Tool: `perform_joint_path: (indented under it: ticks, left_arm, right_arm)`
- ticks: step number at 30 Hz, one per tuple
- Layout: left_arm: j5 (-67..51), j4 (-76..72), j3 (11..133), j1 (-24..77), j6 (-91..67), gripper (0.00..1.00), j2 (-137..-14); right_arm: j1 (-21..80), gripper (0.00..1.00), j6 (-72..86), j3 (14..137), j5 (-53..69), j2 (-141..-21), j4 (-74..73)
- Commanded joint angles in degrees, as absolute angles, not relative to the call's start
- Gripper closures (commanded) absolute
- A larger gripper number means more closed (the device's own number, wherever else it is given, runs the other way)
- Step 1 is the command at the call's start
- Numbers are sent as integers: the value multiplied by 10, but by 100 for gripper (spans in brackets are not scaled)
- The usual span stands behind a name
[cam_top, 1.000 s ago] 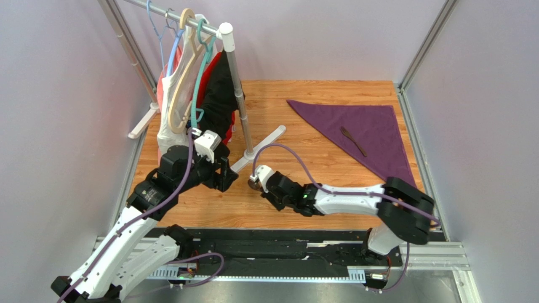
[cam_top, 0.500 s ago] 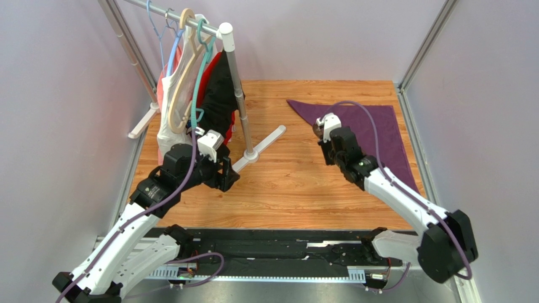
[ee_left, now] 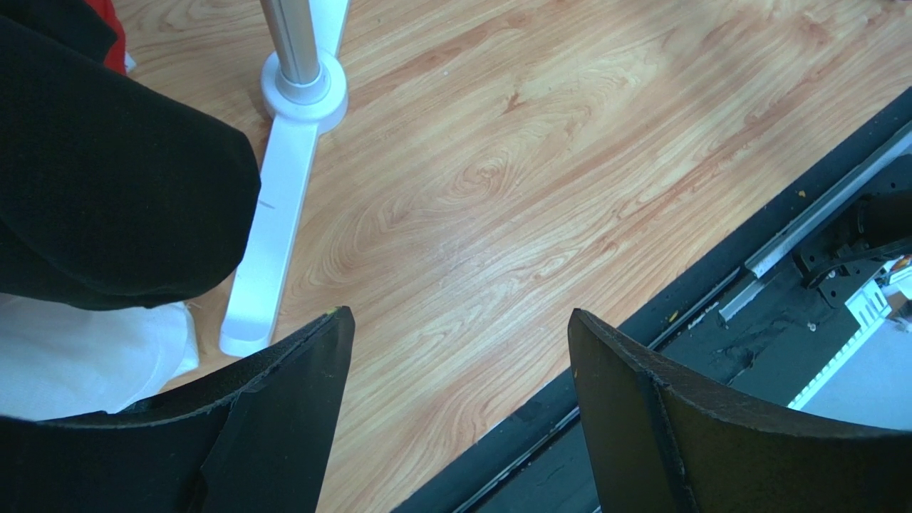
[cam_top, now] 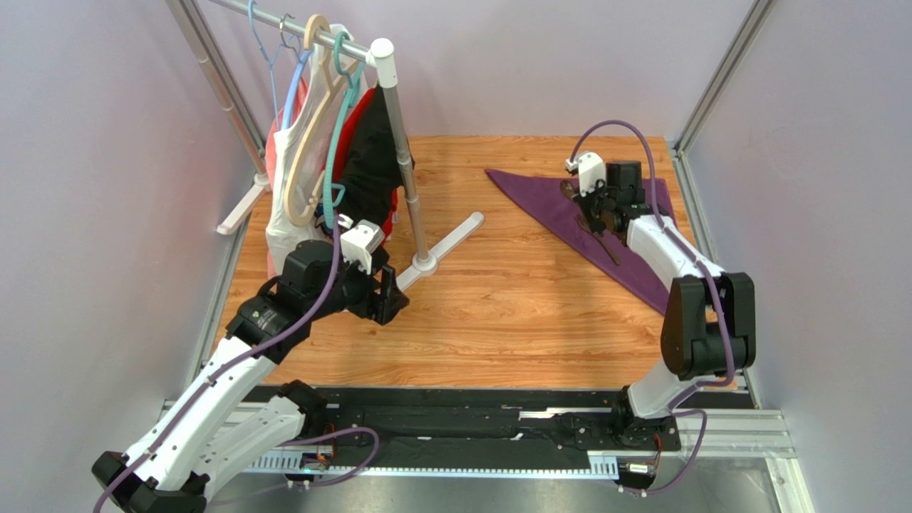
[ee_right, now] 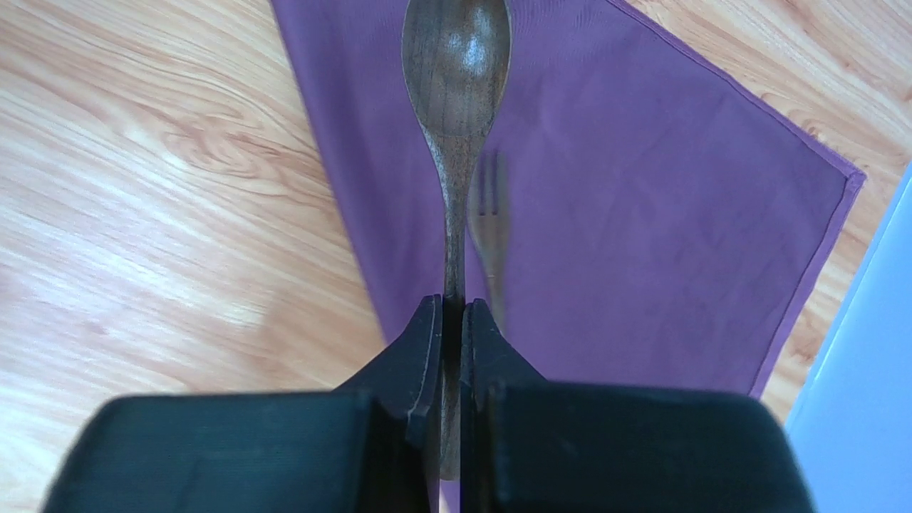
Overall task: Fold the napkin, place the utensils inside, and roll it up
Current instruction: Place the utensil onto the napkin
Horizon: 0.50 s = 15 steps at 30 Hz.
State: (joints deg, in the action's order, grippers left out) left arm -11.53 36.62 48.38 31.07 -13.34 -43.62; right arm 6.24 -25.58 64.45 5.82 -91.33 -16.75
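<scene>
Purple cloth first: the napkin (cam_top: 525, 190) lies folded into a triangle at the far right of the table (cam_top: 503, 321). It looks thin and slightly shiny. I judge it soft, light and apt to slide on the wood, so I would take it by a corner or along the folded edge, never by the middle.

On the napkin lies the fork (ee_right: 492, 214), blurred in the right wrist view, tines pointing away from the camera. Over the napkin hangs the spoon (ee_right: 455, 64), with its bowl well inside the cloth's edges. Both are slim wood, which I take to be stiff, light and smooth enough to twist in a pinch, so the handle is the place to hold.

My right gripper (ee_right: 454, 310) has its fingers closed tight on that handle, with almost no gap between them. I cannot tell whether the spoon touches the cloth.

Well away from the napkin, on its left, my left gripper (ee_left: 458, 319) hangs spread wide over bare wood. It holds nothing, and the foot of the clothes rack (ee_left: 273, 235) is near its left finger.
</scene>
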Motion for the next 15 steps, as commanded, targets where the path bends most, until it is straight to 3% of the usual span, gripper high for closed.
perform_joint_path:
  ticks: [1,15]
  left_arm:
    - [-128,351,484,308,-132,17,-439]
    - [-132,350,484,305,-131,17,-444]
  right_arm:
    - [45,100,-341,686,124,-955,-215]
    - [5,100,-360,660,135,-987,-209]
